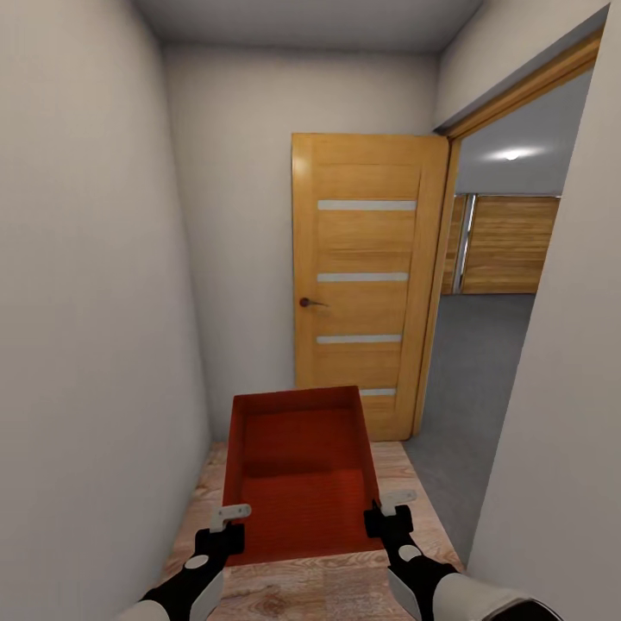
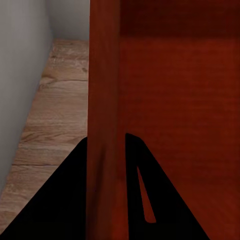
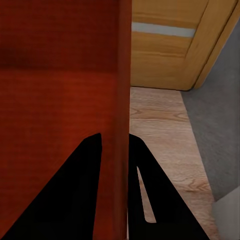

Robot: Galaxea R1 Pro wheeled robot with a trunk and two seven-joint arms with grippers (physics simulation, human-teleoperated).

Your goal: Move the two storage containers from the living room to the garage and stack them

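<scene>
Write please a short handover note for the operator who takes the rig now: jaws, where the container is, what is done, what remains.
Left gripper: jaws shut on the left wall of the storage container.
Right gripper: jaws shut on its right wall.
The container is carried over the wood plank floor, facing the open orange-wood door.
The grey concrete floor starts through the doorway on the right.
Done: one container picked up.
Left: set it down in the garage, then bring the second one and stack them.
</scene>
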